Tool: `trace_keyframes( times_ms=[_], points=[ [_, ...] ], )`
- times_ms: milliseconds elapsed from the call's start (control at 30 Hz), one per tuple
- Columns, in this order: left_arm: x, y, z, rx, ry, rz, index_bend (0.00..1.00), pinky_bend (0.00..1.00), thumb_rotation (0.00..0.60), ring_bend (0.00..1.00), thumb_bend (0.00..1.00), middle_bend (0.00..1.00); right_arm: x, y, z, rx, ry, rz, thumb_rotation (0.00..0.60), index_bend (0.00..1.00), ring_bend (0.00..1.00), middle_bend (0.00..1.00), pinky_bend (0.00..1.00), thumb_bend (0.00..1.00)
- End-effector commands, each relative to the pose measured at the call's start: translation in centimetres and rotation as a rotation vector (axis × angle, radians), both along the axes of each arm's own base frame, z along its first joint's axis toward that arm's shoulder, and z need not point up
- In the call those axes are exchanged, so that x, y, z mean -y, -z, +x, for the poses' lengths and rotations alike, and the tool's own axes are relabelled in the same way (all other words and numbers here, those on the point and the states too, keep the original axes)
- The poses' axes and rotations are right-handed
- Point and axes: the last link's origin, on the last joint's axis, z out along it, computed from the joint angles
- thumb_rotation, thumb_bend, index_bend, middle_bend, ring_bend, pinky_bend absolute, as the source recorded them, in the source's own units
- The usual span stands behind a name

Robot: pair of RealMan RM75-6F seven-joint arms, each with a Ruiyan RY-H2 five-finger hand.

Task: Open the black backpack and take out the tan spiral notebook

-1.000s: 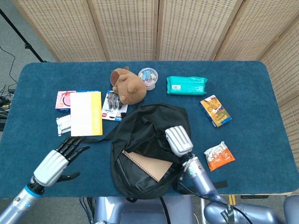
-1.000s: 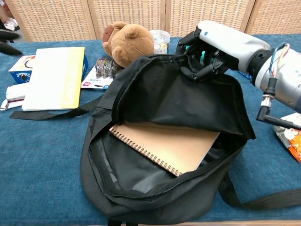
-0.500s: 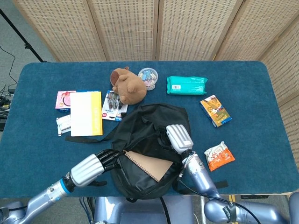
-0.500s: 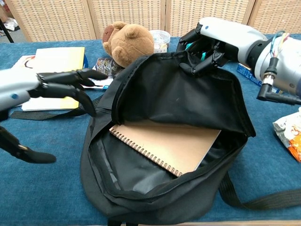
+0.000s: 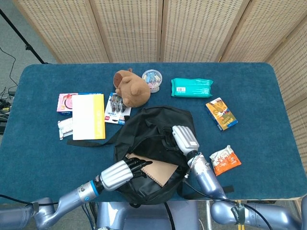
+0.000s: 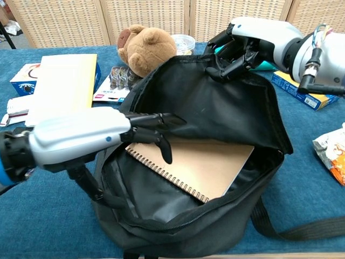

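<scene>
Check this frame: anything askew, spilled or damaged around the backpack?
Nothing stands out. The black backpack lies open, its flap held up by the right hand; the tan spiral notebook sits intact inside, and the left hand reaches into the opening.

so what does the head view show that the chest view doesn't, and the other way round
Only the head view shows the whole green wipes pack, the table's far edge and the right robot hand from above. Only the chest view shows that hand's fingers pinching the backpack's flap up, and the left robot hand over the notebook's spiral. Both show the open black backpack, tan notebook and teddy bear.
</scene>
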Motion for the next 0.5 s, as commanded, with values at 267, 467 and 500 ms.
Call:
trace_keyframes(
  times_ms=[267, 467, 500],
  points=[
    [-1.1, 3.7, 1.9, 0.008, 0.022, 0.006, 0.34, 0.19, 0.600, 0.13, 0.11, 0.08, 0.5, -0.9, 0.3, 0.016, 0.028, 0.020, 0.600, 0.72, 0.57, 0.65, 0.63, 0.62],
    [-1.8, 5.9, 2.6, 0.006, 0.006, 0.005, 0.34, 0.19, 0.600, 0.13, 0.11, 0.08, 0.9, -1.2, 0.3, 0.019, 0.041, 0.013, 0.600, 0.72, 0.57, 0.65, 0.63, 0.62],
    [-2.0, 6.3, 2.8, 0.007, 0.002, 0.008, 0.34, 0.19, 0.600, 0.13, 0.11, 0.08, 1.0, -1.3, 0.3, 0.020, 0.044, 0.010, 0.600, 0.72, 0.57, 0.65, 0.63, 0.62]
  ],
)
